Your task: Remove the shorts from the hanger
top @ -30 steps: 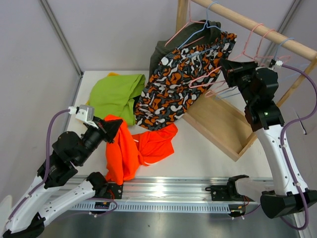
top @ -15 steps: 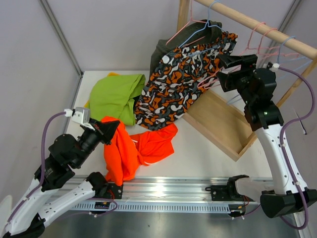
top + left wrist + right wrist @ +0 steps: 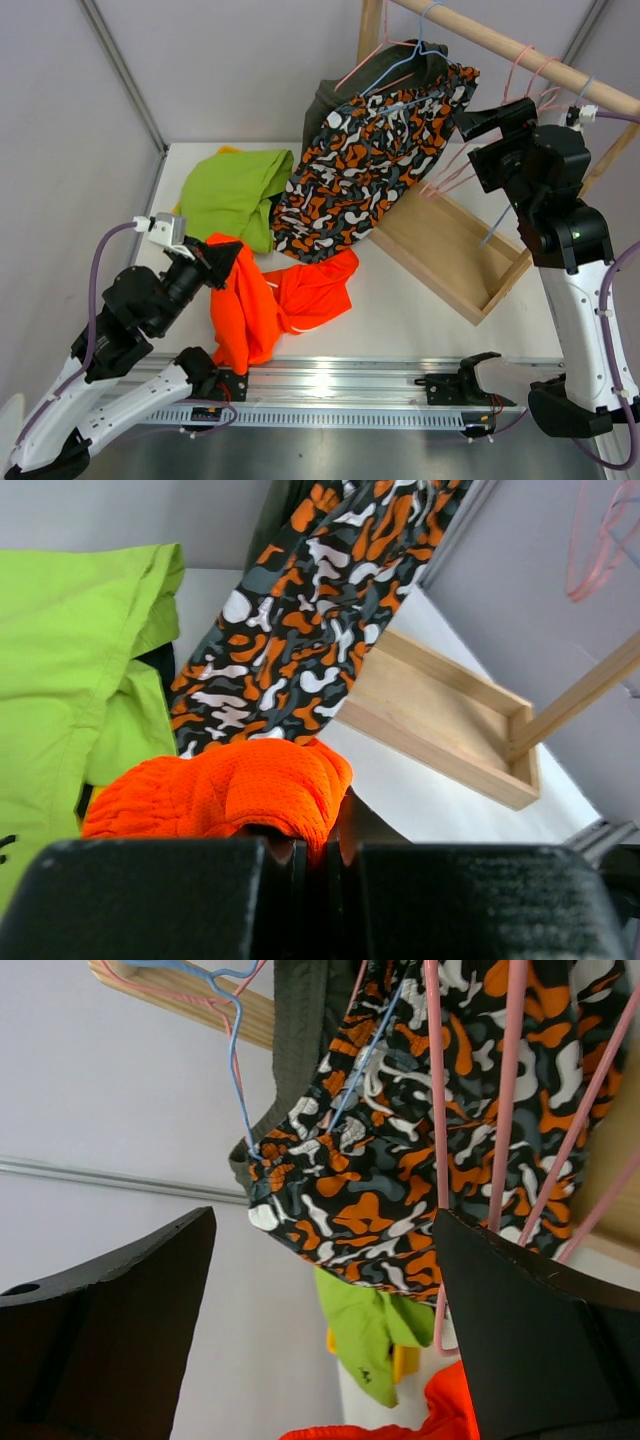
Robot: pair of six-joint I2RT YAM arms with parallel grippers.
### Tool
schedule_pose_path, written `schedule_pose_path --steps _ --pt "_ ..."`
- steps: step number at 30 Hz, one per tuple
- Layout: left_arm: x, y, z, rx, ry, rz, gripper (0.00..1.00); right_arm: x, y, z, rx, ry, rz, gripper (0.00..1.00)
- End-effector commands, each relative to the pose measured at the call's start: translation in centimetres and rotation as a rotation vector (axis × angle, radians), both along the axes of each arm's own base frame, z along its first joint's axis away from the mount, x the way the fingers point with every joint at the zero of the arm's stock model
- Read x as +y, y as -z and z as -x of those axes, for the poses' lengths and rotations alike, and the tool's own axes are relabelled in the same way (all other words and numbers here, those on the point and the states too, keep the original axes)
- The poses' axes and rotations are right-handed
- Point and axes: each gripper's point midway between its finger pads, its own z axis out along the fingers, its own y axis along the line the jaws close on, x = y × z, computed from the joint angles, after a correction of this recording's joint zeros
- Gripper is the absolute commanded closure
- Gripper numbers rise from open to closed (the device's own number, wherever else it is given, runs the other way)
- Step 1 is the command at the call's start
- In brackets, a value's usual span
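The camouflage shorts [image 3: 365,170] hang tilted from a blue hanger [image 3: 420,50] on the wooden rail [image 3: 520,50], and the dark olive shorts [image 3: 330,100] hang behind them. My right gripper [image 3: 478,122] is open just right of them, by the rail; in the right wrist view its jaws [image 3: 323,1218] frame the camouflage shorts [image 3: 400,1160] with nothing between them. On the table lie the lime green shorts [image 3: 235,195] and the orange shorts [image 3: 290,300]. My left gripper [image 3: 218,262] is shut on an edge of the orange shorts [image 3: 220,790].
Empty pink hangers [image 3: 450,178] dangle below my right gripper, with more wire hangers [image 3: 530,75] on the rail. The rack's wooden base frame [image 3: 450,250] lies on the table at the right. A metal rail [image 3: 340,385] runs along the near edge.
My right gripper has opened, let go of the pink hangers and moved up and to the right. The hangers have swung down. The left gripper still holds the orange shorts, barely shifted.
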Motion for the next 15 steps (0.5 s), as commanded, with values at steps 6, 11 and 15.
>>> schedule_pose_path --steps 6,11,15 --pt "3.2 -8.4 -3.2 -0.114 -0.241 -0.102 1.00 0.5 -0.8 2.2 -0.012 -0.046 0.162 0.04" --pt "3.7 -14.8 -7.2 -0.217 -0.396 -0.231 1.00 1.6 -3.7 3.6 -0.176 -0.125 0.149 0.01" --pt "5.0 -20.1 -11.3 -0.266 -0.453 -0.238 1.00 2.4 -3.9 3.9 -0.196 -0.177 0.182 0.01"
